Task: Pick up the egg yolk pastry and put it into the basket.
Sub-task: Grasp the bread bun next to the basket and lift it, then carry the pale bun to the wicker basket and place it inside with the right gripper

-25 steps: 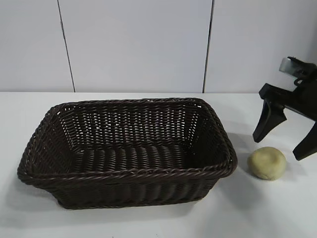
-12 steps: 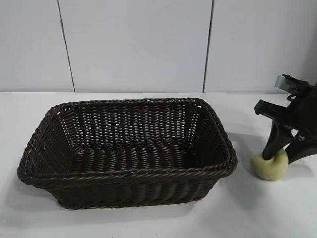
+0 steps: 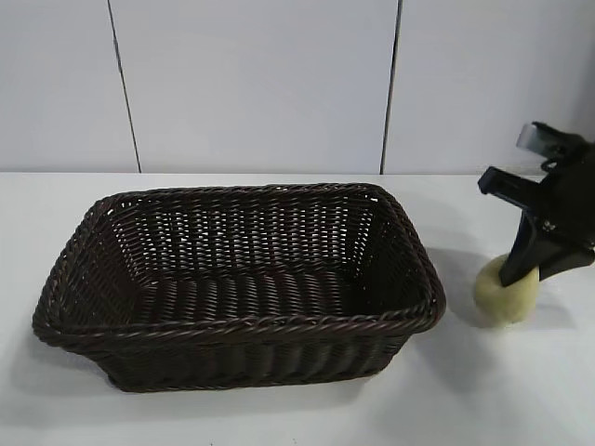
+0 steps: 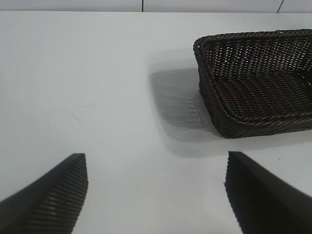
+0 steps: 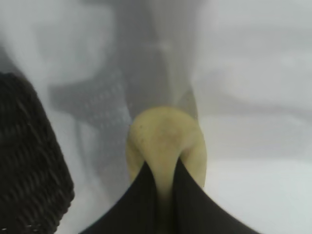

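Right gripper (image 3: 532,269) pinching egg yolk pastry (image 3: 507,295) beside basket (image 3: 409,311) rim.

Right arm: black wrist and links enter at the right edge of the exterior view, tilted steeply downward. Right pincer (image 3: 521,276): two black tapered fingers pinched nearly together, biting into the small pale cream-yellow domed egg yolk pastry (image 3: 502,295), which bulges out around them; in the right wrist view the fingers (image 5: 139,200) meet at the lower centre of the frame.

Left arm: only its black ribbed pincer (image 4: 156,192) shows, fingers spread wide at the lower corners of the left wrist view, holding nothing.
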Available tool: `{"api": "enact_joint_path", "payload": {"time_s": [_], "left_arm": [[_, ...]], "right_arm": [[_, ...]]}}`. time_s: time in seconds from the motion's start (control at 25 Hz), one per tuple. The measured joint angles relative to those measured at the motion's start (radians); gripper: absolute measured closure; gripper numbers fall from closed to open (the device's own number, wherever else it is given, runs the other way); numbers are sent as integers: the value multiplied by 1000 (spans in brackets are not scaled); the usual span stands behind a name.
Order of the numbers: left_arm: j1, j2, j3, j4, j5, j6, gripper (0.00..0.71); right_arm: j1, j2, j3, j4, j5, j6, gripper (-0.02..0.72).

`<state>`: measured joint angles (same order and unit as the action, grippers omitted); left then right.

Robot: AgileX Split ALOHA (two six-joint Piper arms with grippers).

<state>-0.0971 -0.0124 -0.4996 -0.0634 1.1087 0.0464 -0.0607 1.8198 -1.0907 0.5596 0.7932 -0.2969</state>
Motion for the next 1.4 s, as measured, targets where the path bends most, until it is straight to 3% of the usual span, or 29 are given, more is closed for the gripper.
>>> {"api": "enact_joint_path", "payload": {"time_s": [0.44,0.76,1.16,1.4], "left_arm": [[0,0,0,0,0,0,142],[0,0,0,0,0,0,142],[0,0,0,0,0,0,142],[0,0,0,0,0,0,142]], "right_arm": [[82,-189,-30,5,55,0,680],[241,-209,-68,27,49,0,680],[534,-176,-72,87,-130,16,680],[659,-113,-72,98,-282,16,680]]}}
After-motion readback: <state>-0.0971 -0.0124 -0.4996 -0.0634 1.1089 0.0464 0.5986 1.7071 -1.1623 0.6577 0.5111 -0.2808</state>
